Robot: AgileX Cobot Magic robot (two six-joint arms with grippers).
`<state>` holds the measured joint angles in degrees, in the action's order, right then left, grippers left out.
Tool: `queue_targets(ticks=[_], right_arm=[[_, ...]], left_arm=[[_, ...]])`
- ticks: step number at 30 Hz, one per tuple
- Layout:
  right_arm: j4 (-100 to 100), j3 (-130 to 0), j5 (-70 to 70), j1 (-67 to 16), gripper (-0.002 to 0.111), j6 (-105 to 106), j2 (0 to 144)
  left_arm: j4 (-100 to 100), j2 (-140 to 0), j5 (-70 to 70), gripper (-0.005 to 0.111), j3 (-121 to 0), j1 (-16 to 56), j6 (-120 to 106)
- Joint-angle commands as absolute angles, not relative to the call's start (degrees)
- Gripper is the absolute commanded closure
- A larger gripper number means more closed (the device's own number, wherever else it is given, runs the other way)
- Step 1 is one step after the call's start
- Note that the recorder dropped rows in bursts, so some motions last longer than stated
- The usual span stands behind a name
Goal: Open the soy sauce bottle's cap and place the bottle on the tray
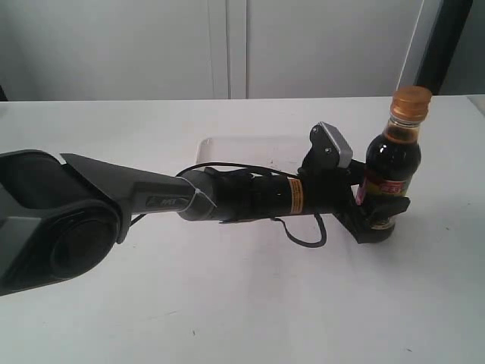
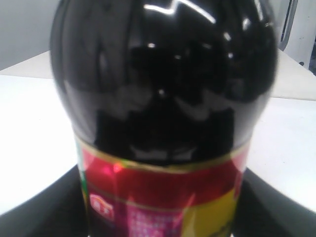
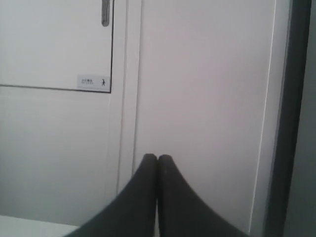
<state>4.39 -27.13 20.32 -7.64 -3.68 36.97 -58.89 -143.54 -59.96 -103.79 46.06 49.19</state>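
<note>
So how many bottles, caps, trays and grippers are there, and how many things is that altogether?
soy sauce bottle: 1
cap, gold, closed on the bottle: 1
tray, white: 1
grippers: 2, the left gripper round the bottle, the right gripper shut and seen only by its own camera
Total: 5

Left gripper (image 1: pixel 385 218) clamps soy sauce bottle (image 1: pixel 394 155), arm outstretched; right gripper (image 3: pixel 158 159) closed.

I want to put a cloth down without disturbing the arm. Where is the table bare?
The table is bare on the camera's side of the left arm, and beyond it left of the tray. The tray's visible part is bare too. It is crowded where the left gripper grips the soy sauce bottle.
</note>
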Motion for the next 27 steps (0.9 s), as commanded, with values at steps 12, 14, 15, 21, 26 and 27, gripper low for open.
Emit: queue_targets(ticks=[12, 14, 15, 21, 26, 27], right_arm=[[4.47, -30.89, 19.47, -7.34, 0.108, 35.54, 54.52], [4.47, -30.89, 19.13, -7.34, 0.108, 40.54, 57.66], [4.47, -30.89, 18.43, -7.22, 0.108, 40.85, 58.56], [4.69, -32.02, 16.04, -1.29, 0.108, 40.00, 66.44], [4.69, -37.25, 9.49, -1.11, 0.108, 28.68, 72.43], [4.69, -37.25, 10.63, -1.11, 0.108, 27.28, 72.43]], left_arm=[[-61.94, -143.34, -58.41, 0.106, -103.76, 46.39, 50.10], [-61.94, -143.34, -58.41, 0.106, -103.76, 46.39, 50.10], [-61.94, -143.34, -58.41, 0.106, -103.76, 46.39, 50.10], [-61.94, -143.34, -58.41, 0.106, -103.76, 46.39, 50.13], [-61.94, -143.34, -58.41, 0.106, -103.76, 46.39, 50.52], [-61.94, -143.34, -58.41, 0.106, -103.76, 46.39, 50.52]])
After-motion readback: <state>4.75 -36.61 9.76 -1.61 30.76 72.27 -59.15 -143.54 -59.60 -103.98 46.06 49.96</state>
